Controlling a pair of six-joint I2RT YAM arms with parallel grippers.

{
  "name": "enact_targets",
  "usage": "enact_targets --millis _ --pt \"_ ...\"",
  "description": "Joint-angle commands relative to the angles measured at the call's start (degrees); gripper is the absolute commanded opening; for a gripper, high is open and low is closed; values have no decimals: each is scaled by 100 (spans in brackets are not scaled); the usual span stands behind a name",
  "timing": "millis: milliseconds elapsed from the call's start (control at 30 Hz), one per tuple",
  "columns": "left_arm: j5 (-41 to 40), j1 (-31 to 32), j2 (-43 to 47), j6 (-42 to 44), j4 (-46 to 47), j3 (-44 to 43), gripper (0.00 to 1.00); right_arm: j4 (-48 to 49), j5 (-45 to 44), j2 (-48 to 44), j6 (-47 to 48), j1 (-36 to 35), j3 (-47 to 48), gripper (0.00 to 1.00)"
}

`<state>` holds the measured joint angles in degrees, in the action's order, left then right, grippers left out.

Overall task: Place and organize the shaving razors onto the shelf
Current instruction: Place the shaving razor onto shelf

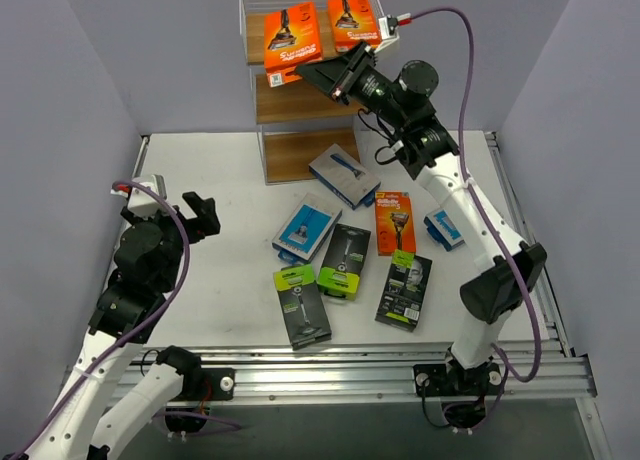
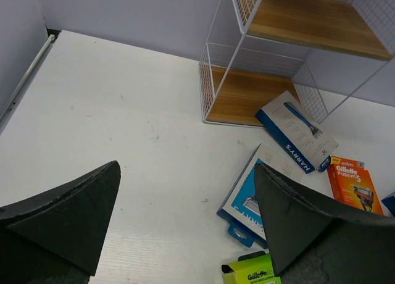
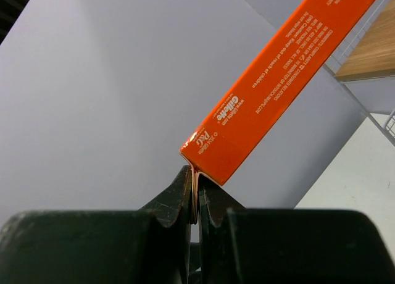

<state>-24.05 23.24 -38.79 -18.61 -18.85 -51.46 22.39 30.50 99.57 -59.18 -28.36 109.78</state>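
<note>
A flat orange razor pack (image 3: 278,92) is pinched by its thin end tab between the right fingers (image 3: 196,173), which are pressed tight together on it. The pack slants up toward the small three-tier white wire shelf with light wooden boards (image 1: 300,105). From above, it sits over the fenced top tier, and a second orange pack (image 1: 352,22) is just beside it on the right. On the white table (image 1: 220,170) in front of the shelf, a blue-and-white pack (image 1: 345,175) lies against the shelf's foot, and another blue-and-white pack (image 1: 307,227) is nearer the arms. Next to those are a third orange pack (image 1: 395,222) and a small blue pack (image 1: 443,228). Closest to the arms are three black packs with lime-green tops: left (image 1: 302,303), middle (image 1: 345,260) and right (image 1: 405,288). The left fingers (image 2: 185,170) are spread wide and hold nothing, above the table's left side and well apart from the packs.
</note>
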Motion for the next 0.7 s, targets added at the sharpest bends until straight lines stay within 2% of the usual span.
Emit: enact_targets --millis 0,500,667 --pt "-267 224 38 261 83 -39 97 318 544 289 -94 199 685 0" --pt "-504 795 -41 446 57 -39 97 766 685 1574 -673 603 1634 0" --pt "-548 883 -77 464 22 -48 97 1144 633 1837 -981 700 1687 0"
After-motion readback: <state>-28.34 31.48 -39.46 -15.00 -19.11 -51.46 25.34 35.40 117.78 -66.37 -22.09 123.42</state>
